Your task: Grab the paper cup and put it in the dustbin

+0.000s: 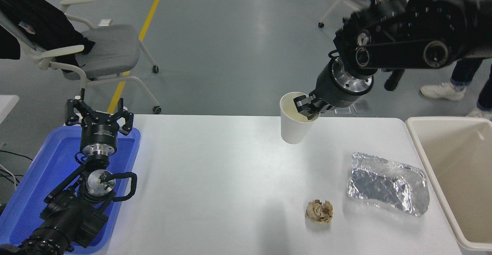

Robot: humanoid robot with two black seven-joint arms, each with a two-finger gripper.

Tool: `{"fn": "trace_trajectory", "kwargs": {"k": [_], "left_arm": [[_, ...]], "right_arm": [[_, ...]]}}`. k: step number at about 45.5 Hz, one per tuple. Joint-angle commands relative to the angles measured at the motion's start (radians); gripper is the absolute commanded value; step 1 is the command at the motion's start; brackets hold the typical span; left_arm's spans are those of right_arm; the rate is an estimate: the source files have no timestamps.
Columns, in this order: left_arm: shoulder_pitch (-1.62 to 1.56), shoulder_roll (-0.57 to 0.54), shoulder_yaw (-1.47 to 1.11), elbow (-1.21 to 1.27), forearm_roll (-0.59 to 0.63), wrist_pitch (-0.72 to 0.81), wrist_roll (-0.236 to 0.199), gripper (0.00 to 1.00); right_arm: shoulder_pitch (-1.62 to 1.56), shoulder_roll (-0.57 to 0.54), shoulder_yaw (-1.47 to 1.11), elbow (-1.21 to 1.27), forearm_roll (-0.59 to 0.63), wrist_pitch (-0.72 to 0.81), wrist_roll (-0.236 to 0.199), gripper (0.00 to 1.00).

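White paper, thin-walled and tapered, makes the paper cup a light thing that I judge would dent under a hard squeeze; its rolled rim is the stiffest part and the sensible place to take hold. The right end effector does just that, pinching the rim on the cup's right side with one finger inside the mouth and one outside, so the cup hangs upright and clear of the white surface, above its far edge. A rim pinch probably lets so light a cup swing or slip if moved sharply. The dustbin stands at the surface's right end, open-topped and well apart from the cup. Between them, lower down, lie a crumpled sheet of foil and a brown paper ball; both are flat enough that a carried cup should pass over them, and the bin's thick rim is the only thing to clear. The left end effector is parked over the blue tray, fingers spread.
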Motion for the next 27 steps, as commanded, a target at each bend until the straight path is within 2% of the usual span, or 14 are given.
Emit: {"fn": "trace_trajectory", "kwargs": {"k": [1, 8, 15, 21, 27], "left_arm": [[-0.001, 0.0, 0.0, 0.0, 0.0, 0.0, 0.0, 0.99], [-0.001, 0.0, 0.0, 0.0, -0.001, 0.0, 0.0, 0.99], [-0.001, 0.0, 0.0, 0.0, -0.001, 0.001, 0.0, 0.99], [-0.001, 0.0, 0.0, 0.0, -0.001, 0.002, -0.001, 0.99], [-0.001, 0.0, 0.0, 0.0, -0.001, 0.001, 0.0, 0.99]], "right_arm": [[0.141, -0.012, -0.06, 0.03, 0.015, 0.061, -0.024, 0.0], [0.15, -0.017, -0.069, 0.03, -0.001, 0.073, -0.026, 0.0], [0.136, -0.087, -0.215, 0.027, -0.05, 0.058, -0.024, 0.0], [0.09, -0.224, -0.29, 0.009, -0.158, 0.013, -0.018, 0.0], [0.012, -0.402, -0.308, -0.025, -0.321, -0.04, -0.018, 0.0]]}}
